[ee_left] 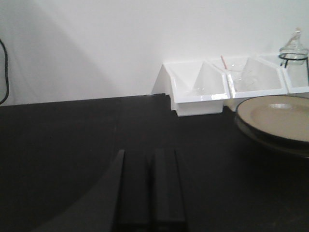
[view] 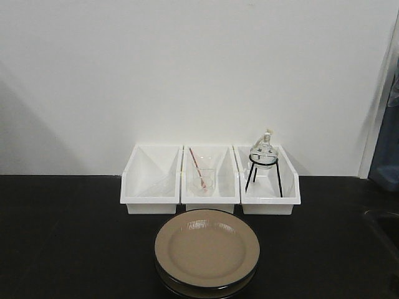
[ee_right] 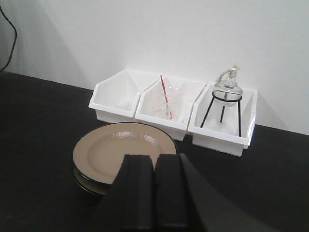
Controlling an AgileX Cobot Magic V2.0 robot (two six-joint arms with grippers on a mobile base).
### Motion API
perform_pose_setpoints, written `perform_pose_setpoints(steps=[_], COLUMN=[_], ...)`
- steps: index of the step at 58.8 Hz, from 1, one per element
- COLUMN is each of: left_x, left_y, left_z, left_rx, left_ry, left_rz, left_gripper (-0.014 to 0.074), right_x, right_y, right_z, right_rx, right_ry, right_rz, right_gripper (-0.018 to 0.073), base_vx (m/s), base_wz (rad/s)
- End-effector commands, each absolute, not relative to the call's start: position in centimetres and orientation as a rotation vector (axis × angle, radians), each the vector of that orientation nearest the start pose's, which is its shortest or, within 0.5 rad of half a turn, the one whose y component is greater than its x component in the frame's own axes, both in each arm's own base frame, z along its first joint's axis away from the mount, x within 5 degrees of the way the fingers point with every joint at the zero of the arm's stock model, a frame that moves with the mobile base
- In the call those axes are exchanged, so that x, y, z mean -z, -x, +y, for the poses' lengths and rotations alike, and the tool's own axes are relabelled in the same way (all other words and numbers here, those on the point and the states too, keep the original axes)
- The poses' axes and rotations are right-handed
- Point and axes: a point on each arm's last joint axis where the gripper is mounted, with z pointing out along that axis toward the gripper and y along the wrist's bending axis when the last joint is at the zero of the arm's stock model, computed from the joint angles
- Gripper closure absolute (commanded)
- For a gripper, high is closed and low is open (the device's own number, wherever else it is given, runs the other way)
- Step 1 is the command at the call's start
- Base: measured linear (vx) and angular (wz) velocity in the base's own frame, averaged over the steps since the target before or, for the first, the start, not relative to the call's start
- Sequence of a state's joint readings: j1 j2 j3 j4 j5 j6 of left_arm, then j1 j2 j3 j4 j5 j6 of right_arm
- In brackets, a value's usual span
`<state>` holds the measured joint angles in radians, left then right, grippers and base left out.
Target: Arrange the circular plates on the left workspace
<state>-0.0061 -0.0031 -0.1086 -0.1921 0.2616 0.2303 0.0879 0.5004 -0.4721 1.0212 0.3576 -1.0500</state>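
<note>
Tan plates: stacked on the counter, just before the middle bin
Left gripper: fingers together, holding nothing, well above bare counter
Right gripper: fingers together, near the stack
Bins: three along the wall

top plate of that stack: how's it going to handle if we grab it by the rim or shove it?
The top plate looks rigid and glossy, so hand fingers may slip on its thin dark rim. It sits nested on a second plate, so a push would probably slide it off or drag both. It seems ceramic-like, likely heavy for its size and chip-prone if dropped on the countertop.
</note>
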Motion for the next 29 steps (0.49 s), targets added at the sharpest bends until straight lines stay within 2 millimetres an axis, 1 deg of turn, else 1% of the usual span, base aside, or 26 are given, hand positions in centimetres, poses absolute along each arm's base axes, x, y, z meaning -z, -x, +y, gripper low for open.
perform_pose_setpoints(steps=[1,4,7,8,11,29], left_x=[-22.2,-21.1,-20.5,-20.3,-20.4,-20.2], left_y=[-5.1,-5.4,-5.6,-5.6,-5.6,-5.6], left_z=[-0.1,0.0,0.0,0.0,0.0,0.0], left_rx=[0.007,0.005,0.014,0.012,-0.008,0.0], left_ry=[-0.014,-0.004,0.009,0.004,-0.017,-0.012], left_rz=[1.46,1.448,1.436,1.457,1.471,1.49], left_gripper=[0.0596,0.0596,0.0596,0.0596,0.0596,0.0596], right_x=[-32.9,-32.9,-32.9,-32.9,-32.9,-32.9], right_y=[-10.5,-10.5,-10.5,-10.5,-10.5,-10.5], right_z=[3.3,3.3,3.3,3.3,3.3,3.3], right_rx=[-0.267,-0.268,-0.267,-0.267,-0.267,-0.273], right_ry=[0.297,0.298,0.297,0.297,0.297,0.293], right_rz=[1.626,1.626,1.626,1.626,1.626,1.625], right_gripper=[0.0564,0.0564,0.0564,0.0564,0.0564,0.0564], base_vx=[0.0,0.0,0.0,0.0,0.0,0.0], base_wz=[0.0,0.0,0.0,0.0,0.0,0.0])
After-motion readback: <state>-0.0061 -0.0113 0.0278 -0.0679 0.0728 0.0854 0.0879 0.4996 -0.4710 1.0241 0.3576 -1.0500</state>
